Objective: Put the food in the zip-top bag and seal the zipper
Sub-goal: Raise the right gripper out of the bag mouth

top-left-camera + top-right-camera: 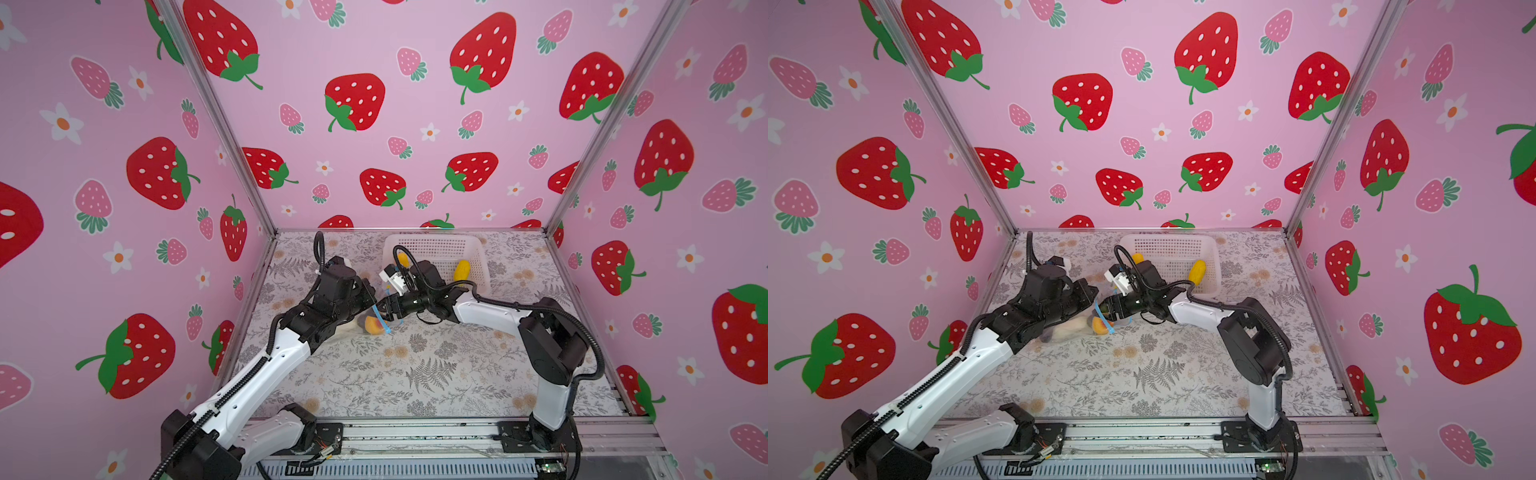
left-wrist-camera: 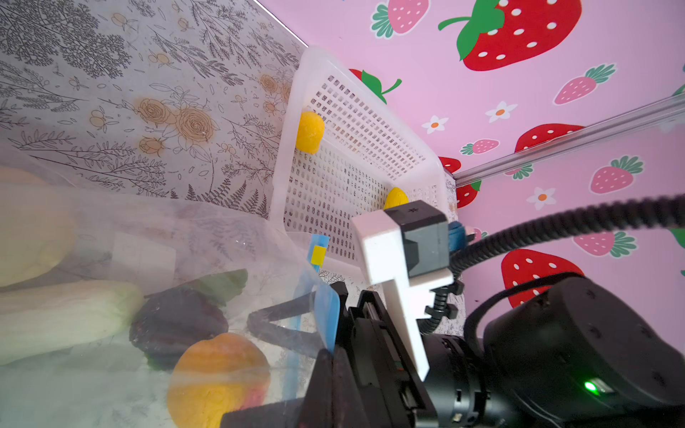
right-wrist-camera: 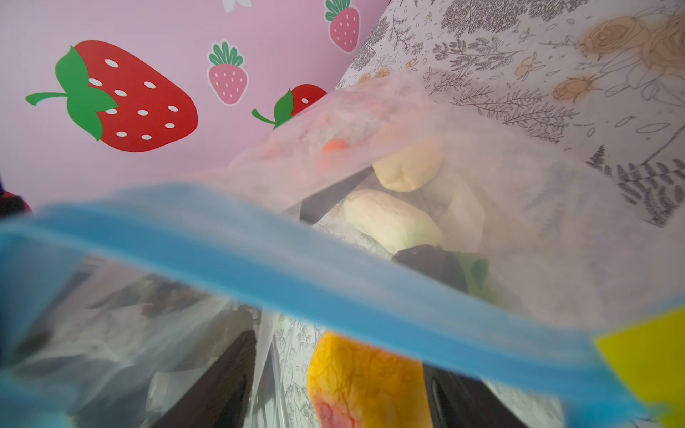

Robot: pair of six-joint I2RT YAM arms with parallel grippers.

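Watching the clear crinkly zip-top bag [image 1: 1067, 330] beside the white perforated plastic basket [image 1: 436, 237], I'd back the right tool [image 1: 384, 309], spread beside the orange toy fruit [image 2: 218, 374] inside, straight out past the light-blue zipper strip [image 3: 296, 266], left tool [image 1: 371, 300] clenched on the bag's rim.

I get both top views from high over the front rail [image 1: 415, 434], looking down on the whole table [image 1: 415, 374] almost identically, while my wrist cameras sit low and very close, facing opposite ways across the zip-top bag [image 2: 166, 237] (the right nearly against its zipper [image 3: 333, 281]).
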